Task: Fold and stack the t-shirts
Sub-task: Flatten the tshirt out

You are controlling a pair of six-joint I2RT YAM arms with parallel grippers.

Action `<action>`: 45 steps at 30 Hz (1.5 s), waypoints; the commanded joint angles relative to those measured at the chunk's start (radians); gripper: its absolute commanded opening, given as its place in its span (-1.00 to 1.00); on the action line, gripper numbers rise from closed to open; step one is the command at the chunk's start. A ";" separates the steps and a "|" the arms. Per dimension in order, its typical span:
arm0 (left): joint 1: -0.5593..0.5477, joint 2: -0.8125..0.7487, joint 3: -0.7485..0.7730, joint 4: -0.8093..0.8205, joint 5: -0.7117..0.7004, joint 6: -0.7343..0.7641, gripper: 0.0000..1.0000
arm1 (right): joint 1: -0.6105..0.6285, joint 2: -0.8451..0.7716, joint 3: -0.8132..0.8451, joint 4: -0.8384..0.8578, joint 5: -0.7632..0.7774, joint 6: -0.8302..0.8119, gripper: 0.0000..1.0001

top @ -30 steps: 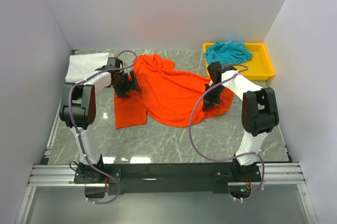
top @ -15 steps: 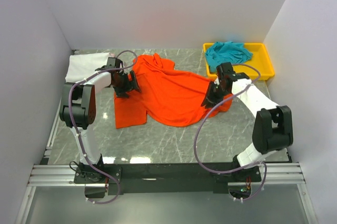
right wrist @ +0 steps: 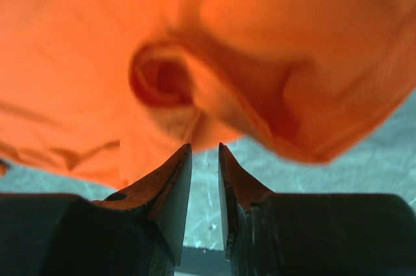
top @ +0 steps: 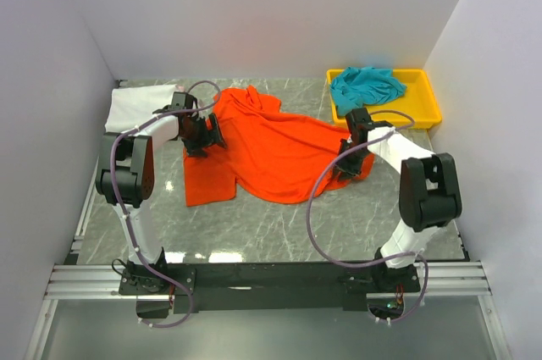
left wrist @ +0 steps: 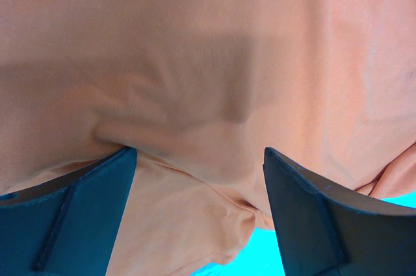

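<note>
The orange-red t-shirt (top: 275, 152) lies spread and rumpled in the middle of the table. My left gripper (top: 208, 133) rests on its left side, open wide, and a fold of the orange cloth (left wrist: 195, 94) lies under and between its fingers (left wrist: 97, 198). My right gripper (top: 345, 168) is at the shirt's right edge. In the right wrist view its jaws stand a narrow gap apart (right wrist: 205, 148) with only marble between them, and the orange hem (right wrist: 260, 94) hangs just ahead of the tips. A teal t-shirt (top: 366, 85) is bunched in the tray. The white t-shirt (top: 135, 106) lies folded at the back left.
The yellow tray (top: 428, 102) stands at the back right, close behind my right arm. White walls close in the left, back and right sides. Grey marble table (top: 279, 224) shows in front of the orange shirt.
My right arm's elbow swung out to the right and came partly back, and its jaws parted a little. The left arm has not moved.
</note>
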 commanded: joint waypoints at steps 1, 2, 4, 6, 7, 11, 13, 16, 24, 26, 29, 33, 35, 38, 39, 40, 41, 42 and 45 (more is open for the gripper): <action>0.009 0.078 -0.023 -0.015 -0.064 0.028 0.75 | -0.006 0.048 0.085 0.030 0.062 -0.020 -0.39; 0.009 0.078 -0.023 -0.015 -0.067 0.026 0.75 | -0.006 0.074 0.093 0.029 0.067 -0.021 -0.40; 0.011 0.078 -0.023 -0.017 -0.069 0.026 0.75 | -0.005 0.097 0.102 0.035 0.067 -0.024 -0.40; 0.012 0.076 -0.022 -0.018 -0.072 0.030 0.75 | -0.006 0.108 0.105 0.040 0.061 -0.026 -0.40; 0.014 0.075 -0.022 -0.020 -0.074 0.030 0.75 | -0.005 0.112 0.105 0.041 0.053 -0.029 -0.40; 0.015 0.076 -0.020 -0.021 -0.074 0.026 0.75 | -0.002 0.108 0.091 0.049 0.013 -0.030 -0.40; 0.015 0.078 -0.019 -0.021 -0.072 0.026 0.75 | 0.001 0.097 0.084 0.047 0.004 -0.029 -0.39; 0.017 0.078 -0.017 -0.021 -0.074 0.026 0.75 | 0.003 0.083 0.076 0.047 -0.013 -0.029 -0.39; 0.017 0.078 -0.019 -0.023 -0.074 0.033 0.75 | 0.015 0.120 0.073 0.056 -0.025 -0.023 -0.38; 0.017 0.075 -0.020 -0.021 -0.074 0.033 0.75 | 0.023 0.132 0.073 0.060 -0.028 -0.020 -0.37; 0.020 0.073 -0.022 -0.020 -0.072 0.031 0.75 | 0.028 0.141 0.067 0.069 -0.025 -0.015 -0.36; 0.020 0.072 -0.023 -0.018 -0.071 0.030 0.75 | 0.038 0.154 0.053 0.083 -0.017 -0.004 -0.36; 0.021 0.070 -0.023 -0.018 -0.071 0.030 0.75 | 0.037 0.157 0.048 0.095 -0.013 -0.001 -0.38; 0.020 0.067 -0.020 -0.021 -0.065 0.030 0.75 | 0.037 0.157 0.057 0.089 -0.007 0.000 -0.59; 0.021 0.065 -0.019 -0.024 -0.066 0.031 0.75 | 0.038 0.154 0.063 0.086 -0.005 0.000 -0.63; 0.021 0.059 -0.017 -0.026 -0.066 0.031 0.75 | 0.038 0.143 0.068 0.081 -0.002 0.000 -0.66; 0.021 0.053 -0.016 -0.026 -0.068 0.031 0.75 | 0.038 0.138 0.074 0.063 0.004 -0.001 -0.66; 0.021 0.047 -0.017 -0.026 -0.072 0.031 0.75 | 0.037 0.123 0.088 0.050 0.007 -0.004 -0.67; 0.021 0.001 -0.028 -0.026 -0.095 0.033 0.75 | 0.038 0.083 0.116 0.000 0.029 -0.015 -0.70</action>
